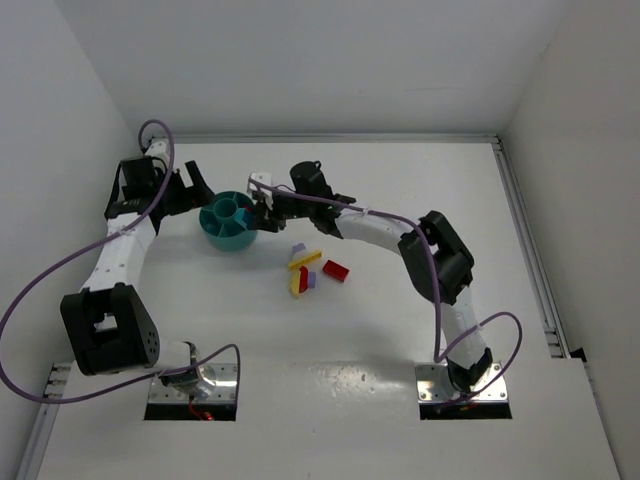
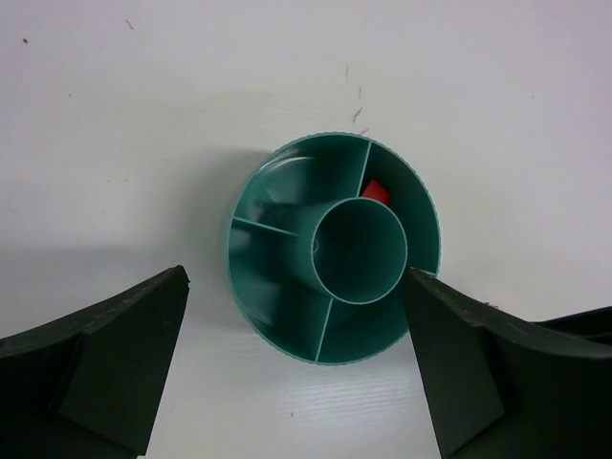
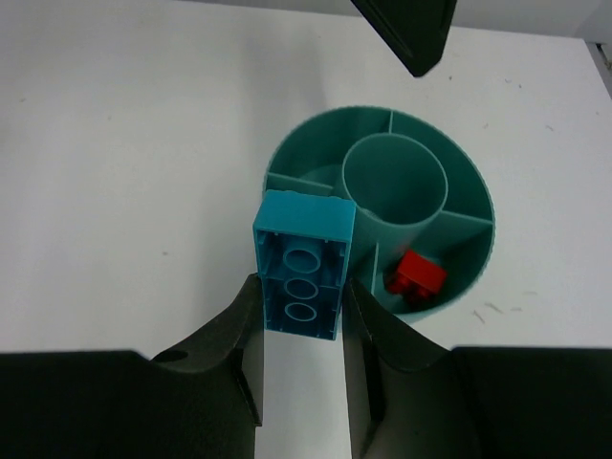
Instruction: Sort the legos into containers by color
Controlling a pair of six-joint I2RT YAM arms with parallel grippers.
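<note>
The round teal bowl with inner dividers stands on the white table at the back left. My right gripper is shut on a teal brick, held hollow side up over the bowl's near rim. A small red brick lies in one outer compartment, seen also in the left wrist view as a red brick. My left gripper stands open just beside the bowl, nothing between its fingers. On the table lie a red brick, yellow bars, and lilac bricks.
The loose bricks form a small cluster near the middle of the table, right of the bowl. White walls close the table at the back and left; a rail runs along the right side.
</note>
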